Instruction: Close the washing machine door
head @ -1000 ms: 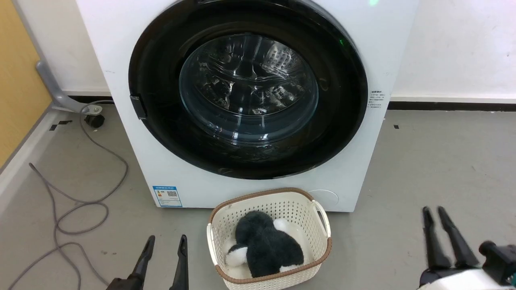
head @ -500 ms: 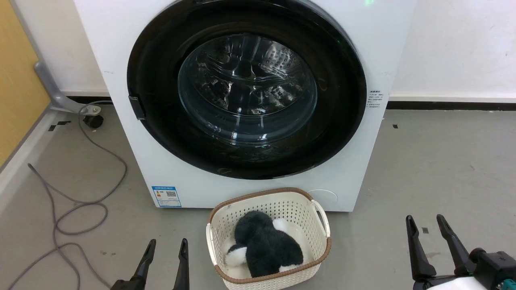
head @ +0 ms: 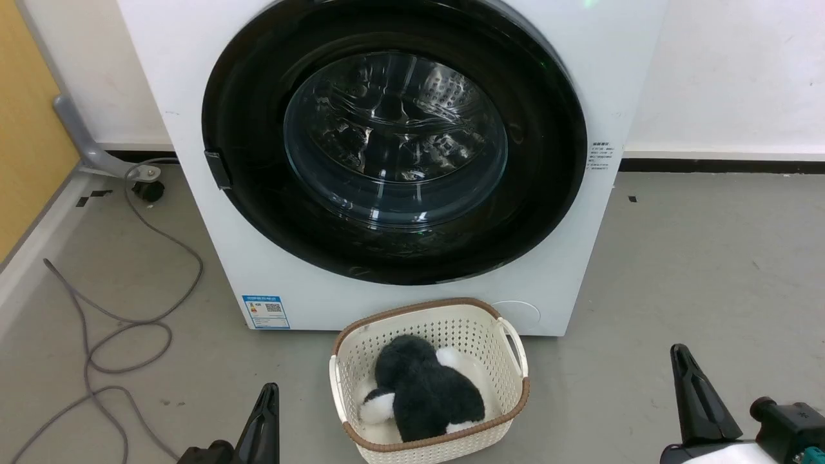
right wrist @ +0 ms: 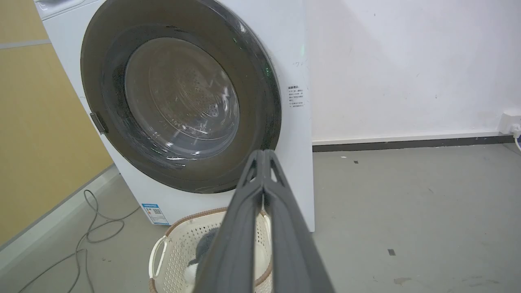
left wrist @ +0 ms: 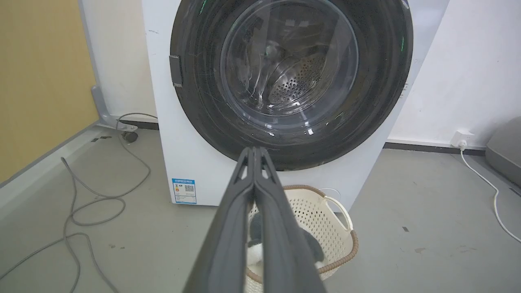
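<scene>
**Door looks shut, both arms held back**

The washing machine door [head: 393,142] is up ahead of both sets of jaws, higher than they are and between them. It looks flat against the front of the washing machine [head: 322,303] all the way round. I see no gap at its edge. So I think the closing step is done, or very nearly done. I cannot tell from here if the catch has clicked.

The left jaws are pressed together and hold nothing. The right jaws are pressed together too, and hold nothing. Both are held up in the air, well apart from the door.

If the door needs one more push, I think the move is a soft press with closed jaws on the dark ring, on the side by the right jaws. The glass bowl in the middle is not a good place to push.

A cream basket [head: 425,325] stands on the floor between the two sets of jaws, just beside the left ones and right under the door. A black and white soft toy [head: 422,393] lies in it. An arm reaching for the door would have to go over the basket or round it. A grey cable [head: 171,336] loops on the floor, out past the left jaws. The floor by the right jaws is bare.
</scene>
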{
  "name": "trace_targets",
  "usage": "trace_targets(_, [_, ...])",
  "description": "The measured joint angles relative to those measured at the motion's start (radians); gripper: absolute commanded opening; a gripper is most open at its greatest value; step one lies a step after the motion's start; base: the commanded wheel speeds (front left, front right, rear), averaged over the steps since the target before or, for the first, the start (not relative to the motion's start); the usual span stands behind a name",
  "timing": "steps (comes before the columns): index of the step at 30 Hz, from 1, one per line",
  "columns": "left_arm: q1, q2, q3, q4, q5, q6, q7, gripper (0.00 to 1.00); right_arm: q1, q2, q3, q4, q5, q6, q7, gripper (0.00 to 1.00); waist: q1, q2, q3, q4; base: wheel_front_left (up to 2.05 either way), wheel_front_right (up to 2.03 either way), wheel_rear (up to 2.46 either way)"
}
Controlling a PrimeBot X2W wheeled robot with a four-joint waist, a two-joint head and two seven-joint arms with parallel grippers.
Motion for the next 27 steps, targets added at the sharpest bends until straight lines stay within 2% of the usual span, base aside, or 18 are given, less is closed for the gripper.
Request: trace_targets(27, [-0.023, 0.0, 0.015, -0.011, 0.03, 0.001, 0.053, 0.0, -0.013, 0.0, 0.009, 0.0, -0.044, 0.0, 0.034, 0.0, 0.0001, 0.0, 0.015, -0.001, 0.0, 0.0, 0.0])
